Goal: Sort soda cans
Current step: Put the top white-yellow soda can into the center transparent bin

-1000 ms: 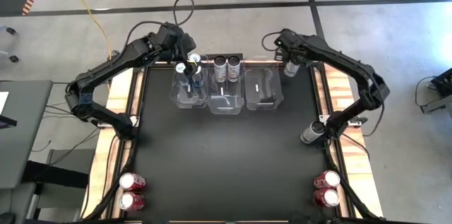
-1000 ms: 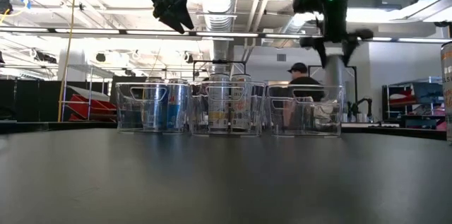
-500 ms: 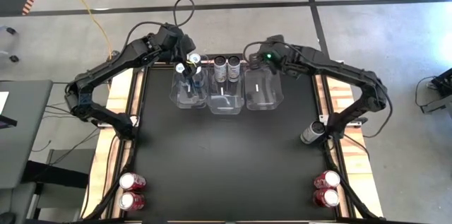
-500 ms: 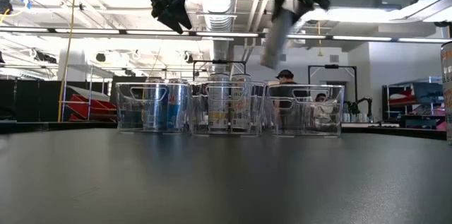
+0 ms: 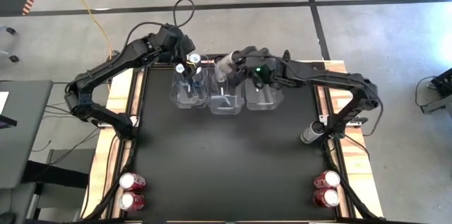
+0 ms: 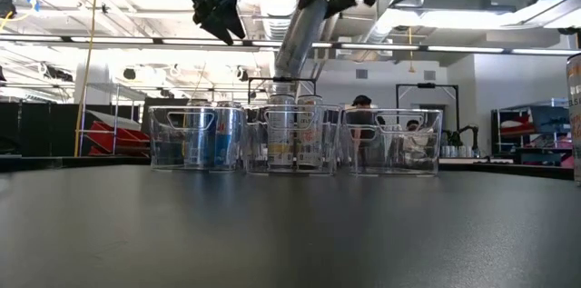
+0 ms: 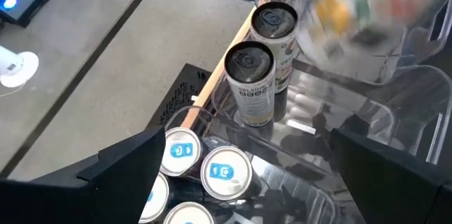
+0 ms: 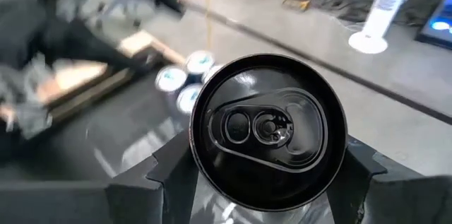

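The right gripper point(image 5: 227, 71), jaws pinching a grey can point(image 8: 268, 126), holds it tilted above the middle bin point(image 5: 226, 104), probably because two grey cans point(image 7: 249, 83) stand there already, while the left gripper point(image 5: 186, 58) waits spread wide over the left bin point(image 5: 185, 99).

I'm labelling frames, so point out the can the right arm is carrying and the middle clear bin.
Carried can point(image 8: 268, 126), right wrist view, on its dark lid.
Middle clear bin point(image 6: 292, 163), low view, on its front wall.
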